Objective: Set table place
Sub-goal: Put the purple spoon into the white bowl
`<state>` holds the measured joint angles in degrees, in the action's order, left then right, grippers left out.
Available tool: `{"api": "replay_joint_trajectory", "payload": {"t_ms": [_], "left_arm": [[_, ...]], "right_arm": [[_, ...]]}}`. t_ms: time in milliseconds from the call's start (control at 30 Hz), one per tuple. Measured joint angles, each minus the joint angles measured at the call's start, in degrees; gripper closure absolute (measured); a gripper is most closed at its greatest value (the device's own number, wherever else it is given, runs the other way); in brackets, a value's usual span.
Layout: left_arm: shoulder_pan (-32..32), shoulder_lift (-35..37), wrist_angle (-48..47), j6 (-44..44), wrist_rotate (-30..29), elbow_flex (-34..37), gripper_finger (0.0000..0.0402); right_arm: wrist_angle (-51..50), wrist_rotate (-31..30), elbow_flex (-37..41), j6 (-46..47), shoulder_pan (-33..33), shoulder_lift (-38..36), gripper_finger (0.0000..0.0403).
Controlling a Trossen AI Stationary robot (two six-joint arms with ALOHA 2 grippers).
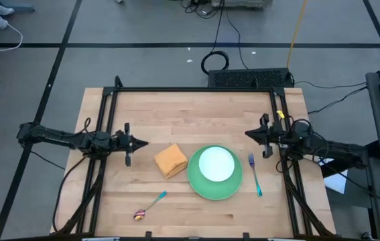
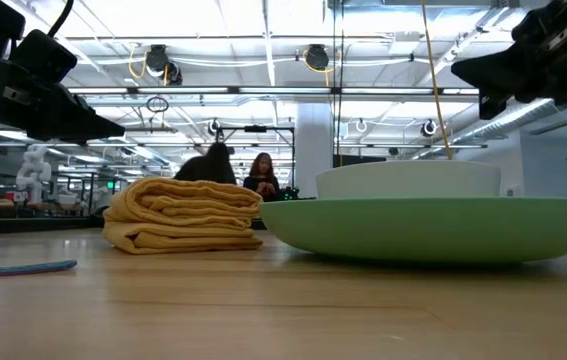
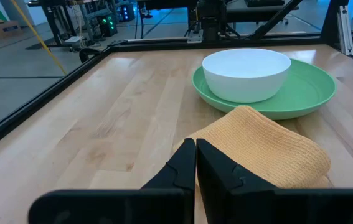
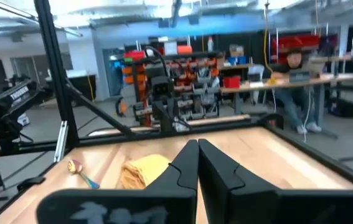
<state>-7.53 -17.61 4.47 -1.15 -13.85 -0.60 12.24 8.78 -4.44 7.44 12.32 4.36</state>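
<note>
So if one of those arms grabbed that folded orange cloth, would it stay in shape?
Probably not. The orange napkin lies in soft, rounded folds, so it would likely sag and unfold when lifted by one edge. It looks light, being only thin layered cloth. Its woven texture in the left wrist view suggests it would not slip easily, and if pushed it would more likely bunch than slide.

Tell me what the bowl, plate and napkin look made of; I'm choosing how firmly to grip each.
The white bowl looks like smooth glazed ceramic or hard plastic: even surface, soft sheen. The green plate has a matte, uniform look, likely plastic or melamine, though I can't be sure. The orange napkin is clearly cloth: a woven ribbed texture shows, and its soft rounded folds stack in the low view.
</note>
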Motion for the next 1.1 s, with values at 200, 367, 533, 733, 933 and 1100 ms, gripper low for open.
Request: {"api": "replay_joint_trajectory", "payload": {"t_ms": [200, 367, 533, 733, 933, 1100], "left_arm": [[0.0, -0.02, -0.01, -0.02, 0.0, -0.01, 0.0382], [0.0, -0.02, -0.07, -0.02, 0.0, 0.0, 0.0382], [0.0, -0.01, -0.07, -0.02, 0.0, 0.0, 0.0382], [0.02, 0.0, -0.07, -0.07, 0.0, -0.02, 0.0382], [0.01, -0.02, -0.07, -0.07, 0.0, 0.0, 0.0382], [0.0, 0.0, -0.07, -0.07, 1.45, 0.0, 0.0382]], "right_arm": [[3.68, 0.02, 3.32, -2.13, 0.0, 0.02, 0.0403], [1.83, 0.28, 3.38, -2.65, -0.01, 0.01, 0.0403], [-4.23, 0.44, 3.45, -4.01, -0.02, 0.03, 0.0403], [-8.42, 0.46, 3.49, -4.07, -0.02, 0.02, 0.0403], [-8.24, 0.48, 3.56, -4.92, -0.02, 0.02, 0.0403], [-8.25, 0.5, 3.58, -4.82, -0.03, 0.02, 0.0403]]}}
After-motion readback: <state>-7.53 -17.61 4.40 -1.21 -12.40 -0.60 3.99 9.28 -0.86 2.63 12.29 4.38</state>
